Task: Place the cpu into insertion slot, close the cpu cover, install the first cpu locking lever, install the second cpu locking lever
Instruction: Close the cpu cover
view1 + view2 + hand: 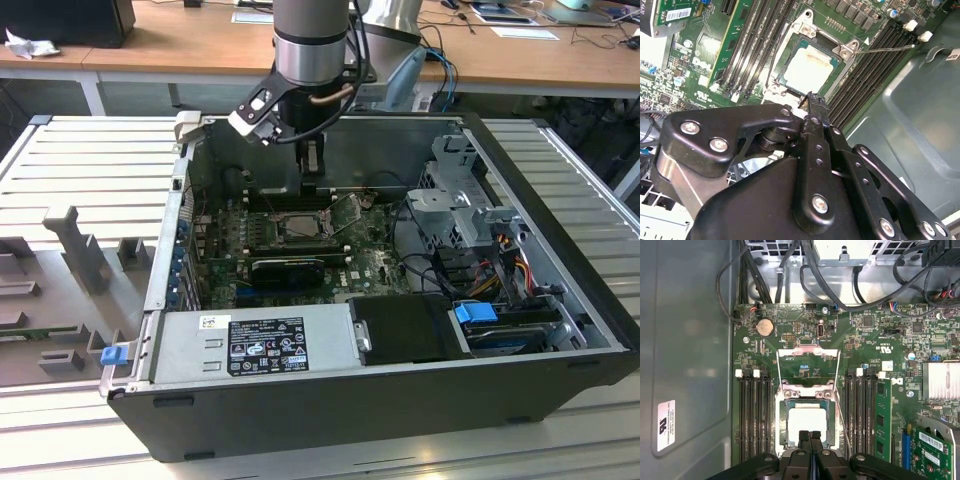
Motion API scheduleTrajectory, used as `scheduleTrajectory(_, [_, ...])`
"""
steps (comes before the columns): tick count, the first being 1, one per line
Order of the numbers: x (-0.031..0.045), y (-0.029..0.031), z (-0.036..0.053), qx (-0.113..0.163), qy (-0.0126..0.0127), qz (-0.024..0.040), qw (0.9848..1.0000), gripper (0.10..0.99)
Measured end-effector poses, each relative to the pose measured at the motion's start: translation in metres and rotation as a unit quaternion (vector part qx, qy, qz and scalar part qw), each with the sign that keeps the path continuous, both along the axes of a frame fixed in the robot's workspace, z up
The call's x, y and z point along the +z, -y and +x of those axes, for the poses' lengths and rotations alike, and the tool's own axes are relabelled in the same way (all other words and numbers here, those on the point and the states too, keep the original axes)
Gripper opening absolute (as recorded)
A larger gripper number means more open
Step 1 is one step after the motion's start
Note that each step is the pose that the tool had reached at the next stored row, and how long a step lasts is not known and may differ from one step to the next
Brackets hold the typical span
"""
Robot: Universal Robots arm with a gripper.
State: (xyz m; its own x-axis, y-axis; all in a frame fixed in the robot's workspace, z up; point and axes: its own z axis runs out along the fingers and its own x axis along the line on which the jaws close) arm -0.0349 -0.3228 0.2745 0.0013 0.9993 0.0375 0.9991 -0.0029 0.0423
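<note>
Pincer (810,436) shut tight, fingers pressed together, nothing held; tips hang some way above the near edge of the insertion slot (781,416), touching nothing. The cpu (807,423) lies seated in the slot, pale face up. The cpu cover (808,353) is flipped open just beyond it over the green board; a thin locking lever (887,48) stands free beside the memory slots (860,410).
</note>
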Motion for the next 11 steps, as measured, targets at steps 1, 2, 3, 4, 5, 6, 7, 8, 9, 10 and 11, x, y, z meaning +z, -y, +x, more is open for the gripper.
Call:
scheduleTrajectory(1, [0.0009, 0.0000, 0.0000, 0.000, 0.0000, 0.0000, 1.0000, 0.106])
scheduleTrajectory(2, [0.0020, 0.0000, 0.0000, 0.000, 0.0000, 0.0000, 1.0000, 0.106])
scheduleTrajectory(3, [0.0029, 0.0000, 0.0000, 0.000, 0.0000, 0.0001, 1.0000, 0.106])
scheduleTrajectory(4, [0.0036, 0.0000, 0.0001, 0.000, 0.0000, 0.0001, 1.0000, 0.106])
scheduleTrajectory(5, [0.0035, 0.0000, 0.0006, 0.000, 0.0001, 0.0002, 1.0000, 0.106])
scheduleTrajectory(6, [0.0036, 0.0000, 0.0019, 0.000, 0.0000, 0.0001, 1.0000, 0.106])
scheduleTrajectory(7, [0.0036, 0.0000, 0.0033, 0.000, 0.0000, 0.0001, 1.0000, 0.106])
scheduleTrajectory(8, [0.0036, 0.0000, 0.0052, 0.000, 0.0000, 0.0000, 1.0000, 0.106])
scheduleTrajectory(9, [0.0036, -0.0001, 0.0068, 0.000, 0.0000, 0.0000, 1.0000, 0.106])
scheduleTrajectory(10, [0.0036, -0.0001, 0.0087, 0.000, 0.0000, 0.0001, 1.0000, 0.106])
scheduleTrajectory(11, [0.0036, -0.0001, 0.0104, 0.000, 0.0000, 0.0001, 1.0000, 0.106])
